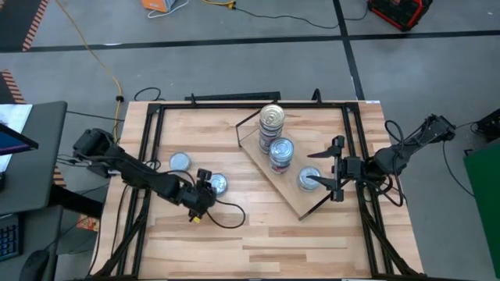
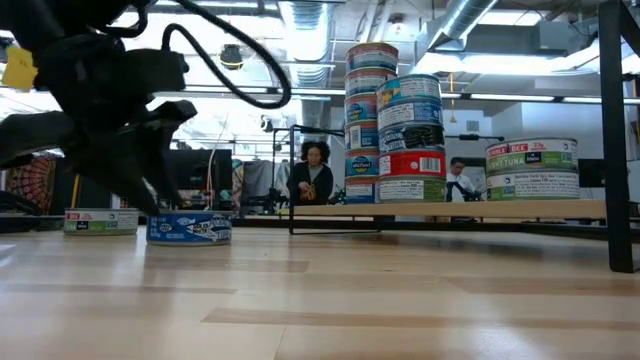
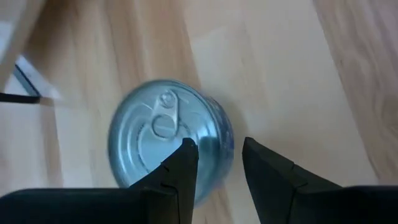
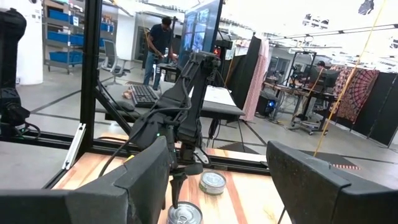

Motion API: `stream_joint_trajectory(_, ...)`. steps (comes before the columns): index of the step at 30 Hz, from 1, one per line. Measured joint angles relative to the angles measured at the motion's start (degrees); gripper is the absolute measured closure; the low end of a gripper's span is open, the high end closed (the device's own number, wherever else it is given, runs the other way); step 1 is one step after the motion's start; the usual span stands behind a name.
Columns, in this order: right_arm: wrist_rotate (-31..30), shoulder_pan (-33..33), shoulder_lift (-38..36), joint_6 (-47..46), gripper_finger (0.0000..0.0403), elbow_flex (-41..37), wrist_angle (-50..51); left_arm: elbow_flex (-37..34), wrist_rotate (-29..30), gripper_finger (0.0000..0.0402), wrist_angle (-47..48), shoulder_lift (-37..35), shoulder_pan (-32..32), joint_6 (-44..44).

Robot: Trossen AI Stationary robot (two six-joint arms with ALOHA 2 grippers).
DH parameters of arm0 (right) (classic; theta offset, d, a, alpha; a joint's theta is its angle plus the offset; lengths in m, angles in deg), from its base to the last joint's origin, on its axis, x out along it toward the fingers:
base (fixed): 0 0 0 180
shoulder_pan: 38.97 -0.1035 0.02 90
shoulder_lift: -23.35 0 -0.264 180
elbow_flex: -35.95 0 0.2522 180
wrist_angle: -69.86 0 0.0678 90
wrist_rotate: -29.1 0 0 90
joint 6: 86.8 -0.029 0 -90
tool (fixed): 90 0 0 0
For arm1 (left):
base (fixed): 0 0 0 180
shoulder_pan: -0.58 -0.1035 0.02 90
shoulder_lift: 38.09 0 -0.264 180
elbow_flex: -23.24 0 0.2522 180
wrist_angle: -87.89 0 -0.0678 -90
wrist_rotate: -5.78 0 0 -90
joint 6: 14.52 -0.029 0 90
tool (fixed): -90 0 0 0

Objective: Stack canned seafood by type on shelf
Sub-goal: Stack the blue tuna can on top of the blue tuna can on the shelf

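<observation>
Blue-labelled tin lies flat on the plank table, well apart from the shelf; the left gripper hangs over it with fingers narrowly parted, one finger over its lid; another loose tin sits farther from the shelf; on the shelf stand a tall stack, a shorter stack and a stack of two tins; the right gripper is spread wide beside that stack of two.

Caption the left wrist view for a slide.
Left gripper poised open over the rim of a blue-labelled tin lying on the plank tabletop.
</observation>
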Motion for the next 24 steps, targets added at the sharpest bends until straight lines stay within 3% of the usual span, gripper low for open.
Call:
stream_joint_trajectory(3,0.0,0.0,0.0,0.0,0.0108,0.0,0.0,0.0,-1.2,0.0281,1.1,0.1,0.8,1.6)
stream_joint_trajectory(7,0.0,0.0,0.0,-0.2,0.0108,0.0,0.0,0.0,3.5,0.0281,2.9,0.1,1.9,4.5)
stream_joint_trajectory(12,0.0,0.0,0.0,-0.6,0.0108,0.0,0.0,0.0,1.6,0.0285,2.9,0.1,3.4,3.1)
stream_joint_trajectory(24,0.0,0.0,0.0,-0.6,0.0108,0.0,-0.3,-4.3,8.7,0.0354,-0.5,0.1,4.1,-11.2)
